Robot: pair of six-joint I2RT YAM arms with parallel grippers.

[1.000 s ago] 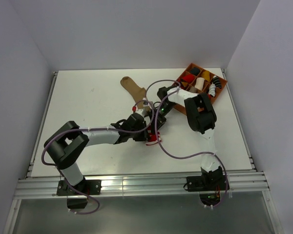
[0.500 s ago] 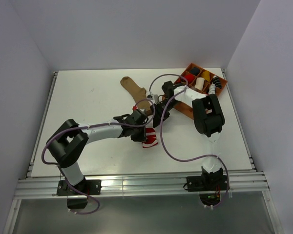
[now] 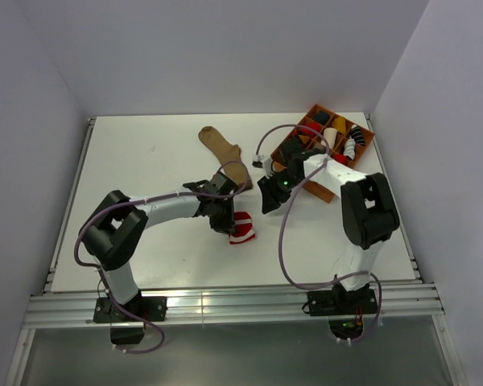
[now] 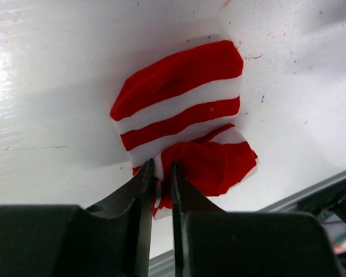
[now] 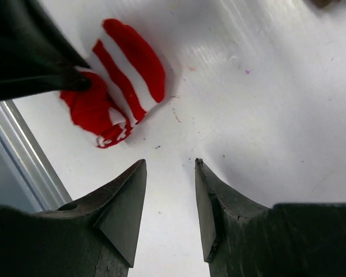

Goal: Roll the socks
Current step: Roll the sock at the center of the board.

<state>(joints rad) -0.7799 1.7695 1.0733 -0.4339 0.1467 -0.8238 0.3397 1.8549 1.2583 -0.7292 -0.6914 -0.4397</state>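
The red-and-white striped sock (image 3: pixel 242 227) lies folded into a short, flattish patch on the white table, seen close in the left wrist view (image 4: pixel 181 109) and in the right wrist view (image 5: pixel 118 81). My left gripper (image 3: pixel 225 219) is shut on a fold of it (image 4: pixel 160 173). The tan-brown sock (image 3: pixel 224 151) lies flat behind, stretched toward the far left. My right gripper (image 3: pixel 267 195) hangs open and empty just right of the striped sock, its jaws apart over bare table (image 5: pixel 170 164).
An orange divided tray (image 3: pixel 365 142) with several sock rolls stands at the back right corner. The metal rail of the table's front edge (image 5: pixel 29 167) runs near the striped sock. Purple cables loop over both arms.
My left gripper has dragged the striped sock a little left and kept hold of it. My right gripper has opened wider, risen a little and shifted slightly right, now open beside the sock.
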